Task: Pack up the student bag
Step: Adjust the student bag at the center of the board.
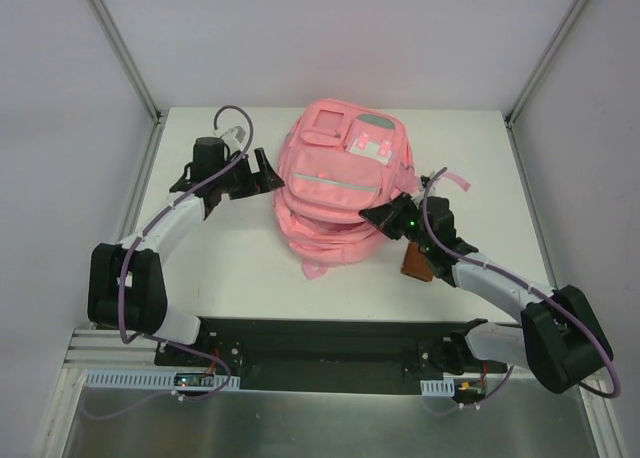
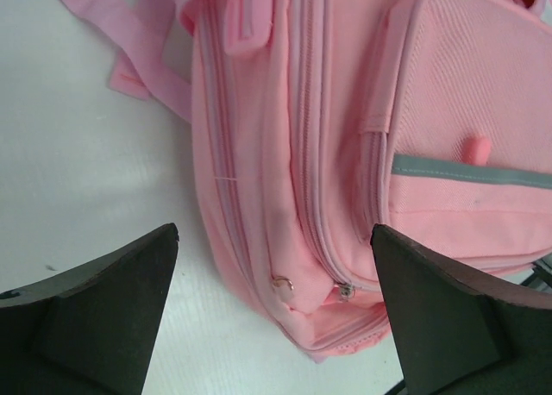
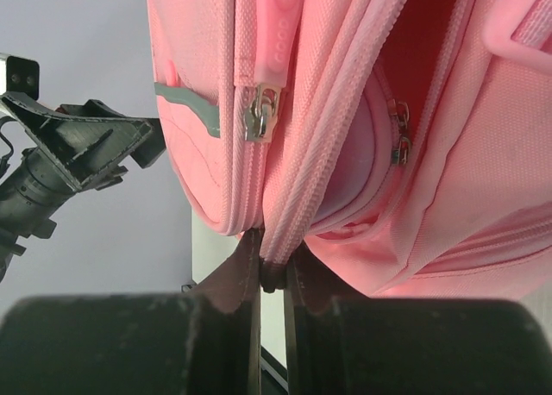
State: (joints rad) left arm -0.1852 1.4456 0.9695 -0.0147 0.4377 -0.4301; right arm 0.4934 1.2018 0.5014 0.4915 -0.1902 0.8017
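Plainly, the student bag (image 3: 509,153) sits pinched in the right claw (image 3: 272,261).

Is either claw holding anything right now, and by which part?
The right claw is shut on the student bag, pinching a zipper seam at the bag's edge. The left claw is open by the bag, holding nothing.

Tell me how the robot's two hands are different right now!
The left hand is wide open, but the right hand is pinched shut. The left hand holds nothing and sits beside the student bag, while the right hand grips the bag's zipper edge. Both hands are black with two fingers, and both are close to the bag.
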